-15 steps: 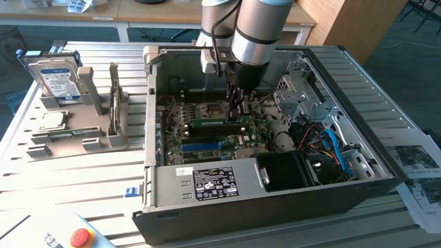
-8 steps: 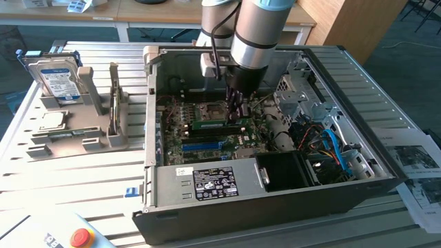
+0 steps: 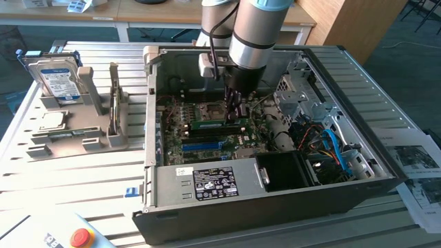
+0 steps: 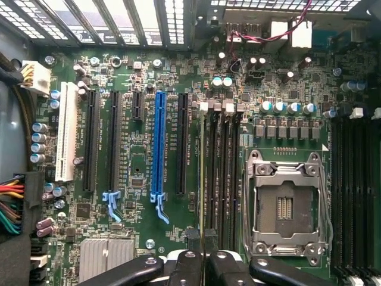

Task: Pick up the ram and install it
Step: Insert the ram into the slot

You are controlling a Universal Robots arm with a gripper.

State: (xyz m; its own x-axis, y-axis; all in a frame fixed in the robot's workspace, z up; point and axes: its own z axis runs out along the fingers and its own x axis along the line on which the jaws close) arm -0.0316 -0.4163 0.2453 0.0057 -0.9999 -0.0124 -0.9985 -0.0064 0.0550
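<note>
While tool [image 3: 234, 120] clamps it, ram [image 3: 212, 124] along memory slots [image 4: 221, 173]

Arm [image 3: 249, 44]: silver-grey tubular links with a pale blue joint cap [image 3: 270, 4], stepping down to a black wrist section. A small white box [image 3: 206, 65] is mounted on its side, and a thin black cable [image 3: 212, 36] runs along the link. Gripper [image 3: 234, 114]: black, with paired linkage bars [image 4: 128, 269] pinned by round silver screws [image 4: 186, 255], ending in two narrow dark fingers [image 4: 193, 239].
</note>
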